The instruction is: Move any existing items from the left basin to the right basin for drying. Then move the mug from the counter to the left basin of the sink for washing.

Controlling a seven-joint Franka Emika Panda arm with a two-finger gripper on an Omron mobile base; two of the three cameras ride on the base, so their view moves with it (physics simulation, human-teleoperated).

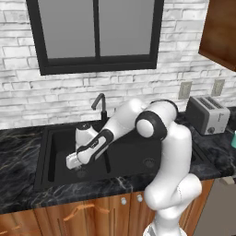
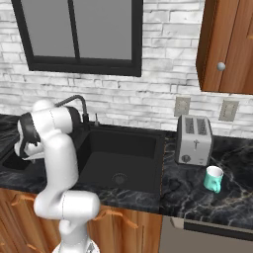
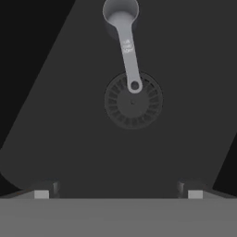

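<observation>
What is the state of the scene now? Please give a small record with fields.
end effector: open, low in the left basin, holding nothing
utensil: lies on the left basin floor, its handle end over the round drain
right basin: nothing visible inside except its drain
mug: upright on the counter, in front of the toaster

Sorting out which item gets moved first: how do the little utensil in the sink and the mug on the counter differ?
The utensil is silver-grey, with a deep round cup and thin handle; the mug is teal with a paler rim. The utensil lies on the left basin floor, its handle end over the drain; the mug stands upright on the counter, in front of the toaster. The open gripper hangs above the utensil; the mug stands far from it. Neither is held.
</observation>
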